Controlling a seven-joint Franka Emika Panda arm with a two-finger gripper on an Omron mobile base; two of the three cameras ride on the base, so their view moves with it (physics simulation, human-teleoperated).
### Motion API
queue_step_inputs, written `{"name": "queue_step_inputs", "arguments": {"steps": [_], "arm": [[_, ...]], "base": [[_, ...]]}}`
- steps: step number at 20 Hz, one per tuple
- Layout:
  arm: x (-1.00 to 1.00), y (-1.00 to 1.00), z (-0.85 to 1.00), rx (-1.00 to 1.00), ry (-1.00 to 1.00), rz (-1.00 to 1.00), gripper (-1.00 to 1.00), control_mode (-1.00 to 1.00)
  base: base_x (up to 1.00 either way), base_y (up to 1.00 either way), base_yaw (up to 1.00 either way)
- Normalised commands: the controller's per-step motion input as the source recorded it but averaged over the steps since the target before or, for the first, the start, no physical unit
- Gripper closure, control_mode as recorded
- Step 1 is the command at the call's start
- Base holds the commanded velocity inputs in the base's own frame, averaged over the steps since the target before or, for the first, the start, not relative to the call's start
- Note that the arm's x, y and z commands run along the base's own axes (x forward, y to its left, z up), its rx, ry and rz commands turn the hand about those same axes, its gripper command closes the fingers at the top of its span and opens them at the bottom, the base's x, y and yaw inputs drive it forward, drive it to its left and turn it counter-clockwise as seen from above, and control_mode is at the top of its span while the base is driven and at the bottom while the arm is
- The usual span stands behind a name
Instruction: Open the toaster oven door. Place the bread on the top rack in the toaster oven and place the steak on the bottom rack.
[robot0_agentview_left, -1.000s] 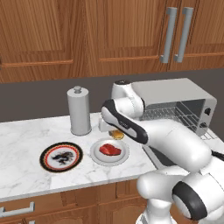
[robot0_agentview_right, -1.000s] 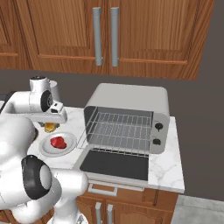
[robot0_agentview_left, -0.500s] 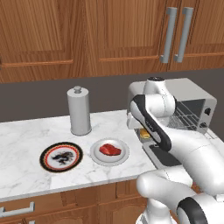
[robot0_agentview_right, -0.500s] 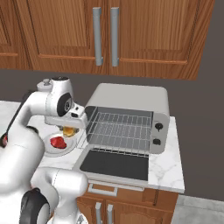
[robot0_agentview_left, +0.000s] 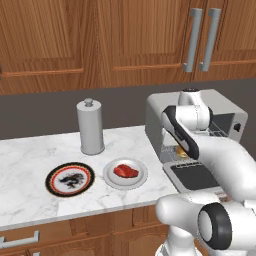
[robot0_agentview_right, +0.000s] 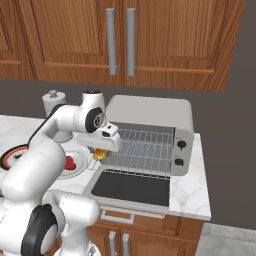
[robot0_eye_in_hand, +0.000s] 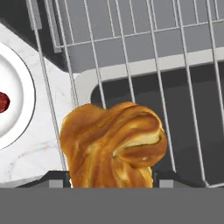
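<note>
My gripper (robot0_agentview_right: 102, 149) is shut on the bread (robot0_agentview_right: 101, 154), a golden-brown twisted piece (robot0_eye_in_hand: 113, 144) that sits between the fingers (robot0_eye_in_hand: 111, 179) in the hand view. It hangs at the left front of the toaster oven (robot0_agentview_right: 150, 107), whose door (robot0_agentview_right: 131, 187) lies open and flat. Two wire grids show inside, the top rack (robot0_agentview_right: 149, 136) and the bottom rack (robot0_agentview_right: 142, 161). A rack's front left corner (robot0_eye_in_hand: 175, 109) lies under the bread, and I cannot tell which rack. In the left base view the bread (robot0_agentview_left: 181, 151) sits at the oven mouth (robot0_agentview_left: 200, 115). The steak (robot0_agentview_left: 126, 171) rests on a white plate (robot0_agentview_left: 142, 176).
A grey canister (robot0_agentview_left: 90, 127) stands at the back of the marble counter (robot0_agentview_left: 30, 150). A dark patterned plate (robot0_agentview_left: 70, 179) lies left of the white plate. Wooden cabinets (robot0_agentview_right: 120, 40) hang above the oven. The counter ends just right of the oven (robot0_agentview_right: 197, 195).
The arm has swung right from above the white plate to the oven's open front, carrying the bread with it. The steak and both plates have stayed put.
</note>
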Motion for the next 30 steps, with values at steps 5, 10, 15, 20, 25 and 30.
{"name": "queue_step_inputs", "arguments": {"steps": [5,10,15,20,25,30], "arm": [[0.2,-0.67,-0.24,0.0,0.04,-0.04,1.0,-1.0],[0.17,-0.28,-0.43,0.0,0.0,0.0,1.0,-1.0],[0.18,-0.09,-0.19,0.01,-0.05,0.0,1.0,-1.0],[-0.01,-0.22,-0.01,0.02,-0.06,0.0,-1.0,-1.0],[-0.21,-0.04,0.02,0.02,-0.03,0.0,-1.0,-1.0],[-0.48,-0.01,0.18,0.0,-0.08,0.0,-1.0,-1.0]], "base": [[0.0,0.0,0.0],[0.0,0.0,0.0],[0.0,0.0,0.0],[0.0,0.0,0.0],[0.0,0.0,0.0],[0.0,0.0,0.0]]}}
